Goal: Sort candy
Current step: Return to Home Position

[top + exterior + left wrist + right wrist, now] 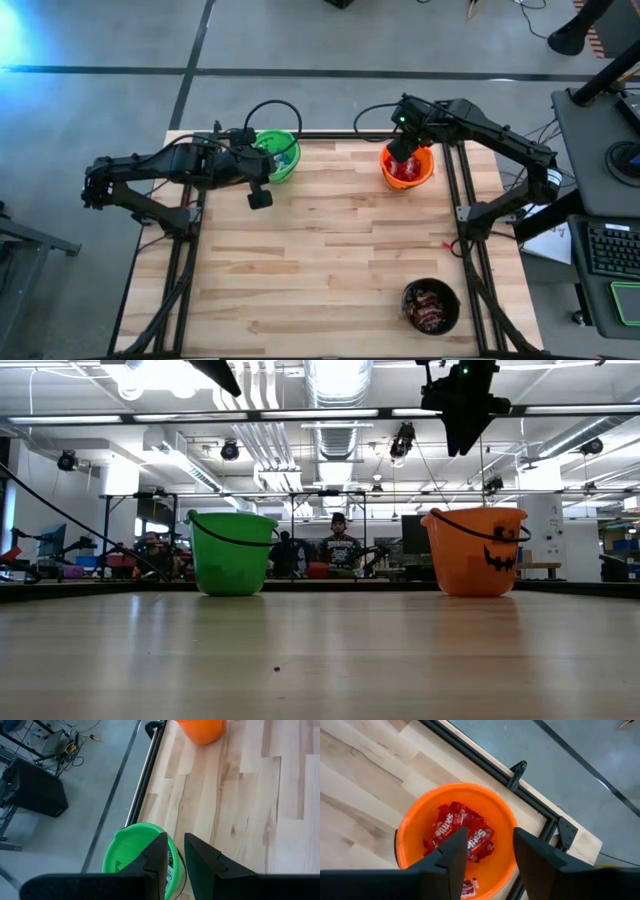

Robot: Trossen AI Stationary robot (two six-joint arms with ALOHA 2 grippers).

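Note:
Red candy packets [451, 821] lie inside the orange bucket [415, 825], which stands on its base at the table's far right [424, 170]. My right gripper [490, 837] hangs open above this bucket [475, 550] with nothing between its fingers. The green bucket [283, 170] stands at the far left. My left gripper [175, 840] hovers by its near rim [130, 832], a narrow gap between its empty fingers. Dark brown candy [430, 308] fills the black bucket [452, 296] near the front right corner.
The bare wooden tabletop [320, 260] stretches between the three buckets. A black metal frame rail [470, 751] runs along the table's far edge just behind the orange bucket. People and benches show in the room beyond the table [340, 540].

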